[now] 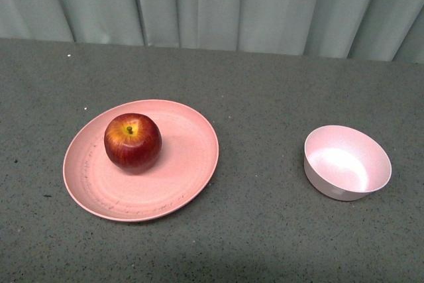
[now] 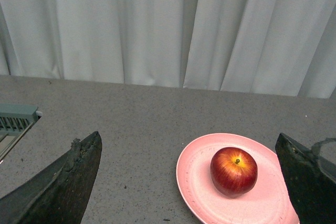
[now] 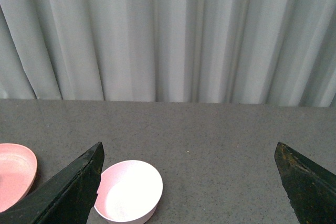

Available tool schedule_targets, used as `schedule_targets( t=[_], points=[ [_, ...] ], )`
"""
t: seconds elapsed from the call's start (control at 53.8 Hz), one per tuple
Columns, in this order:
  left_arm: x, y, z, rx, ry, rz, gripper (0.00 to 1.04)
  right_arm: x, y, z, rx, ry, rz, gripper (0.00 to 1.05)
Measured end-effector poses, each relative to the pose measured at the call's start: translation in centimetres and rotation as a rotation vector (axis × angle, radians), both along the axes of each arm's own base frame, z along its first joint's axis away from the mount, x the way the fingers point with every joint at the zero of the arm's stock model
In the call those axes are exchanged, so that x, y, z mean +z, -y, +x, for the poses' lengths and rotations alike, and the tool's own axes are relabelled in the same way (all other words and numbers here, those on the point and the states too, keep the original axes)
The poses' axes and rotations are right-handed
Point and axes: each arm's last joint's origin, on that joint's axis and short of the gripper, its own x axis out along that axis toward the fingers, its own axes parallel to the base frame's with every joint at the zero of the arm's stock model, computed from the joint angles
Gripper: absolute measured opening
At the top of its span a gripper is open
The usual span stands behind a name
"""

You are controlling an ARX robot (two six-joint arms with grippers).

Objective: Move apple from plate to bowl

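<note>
Apple [image 1: 132,142], dark red and glossy with a yellow-orange patch around its stem, sits upright on the plate [image 1: 182,180], a little toward the far left of the plate's middle. The salmon-pink plate lies flat on the left part of the grey speckled table [image 1: 265,97] and shows faint dark scuffs along its near edge. The small pale-pink bowl [image 1: 323,182] stands well apart to the right, with nothing inside it. A pale pleated curtain [image 1: 232,4] hangs behind the table's far edge.

Neither arm shows in the front view. In the left wrist view the left claw [image 2: 188,139] has its two dark fingers [image 2: 63,187] spread wide and grips nothing. It hangs above the table, with the apple and plate showing between the fingers, closer to one of them. In the right wrist view the right claw [image 3: 189,146] is likewise spread wide and grips nothing, with the bowl beside one finger [image 3: 73,187] and a sliver of the plate at the picture's edge.
</note>
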Motion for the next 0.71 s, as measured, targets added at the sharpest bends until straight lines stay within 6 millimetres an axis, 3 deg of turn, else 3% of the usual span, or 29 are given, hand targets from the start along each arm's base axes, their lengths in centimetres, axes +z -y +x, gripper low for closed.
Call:
schedule_targets(
  t=[0.706],
  points=[
    [0.00, 0.00, 0.00, 0.000, 0.000, 0.000, 0.98, 0.00, 0.00, 0.00, 0.000, 0.000, 0.000, 0.95]
  ],
)
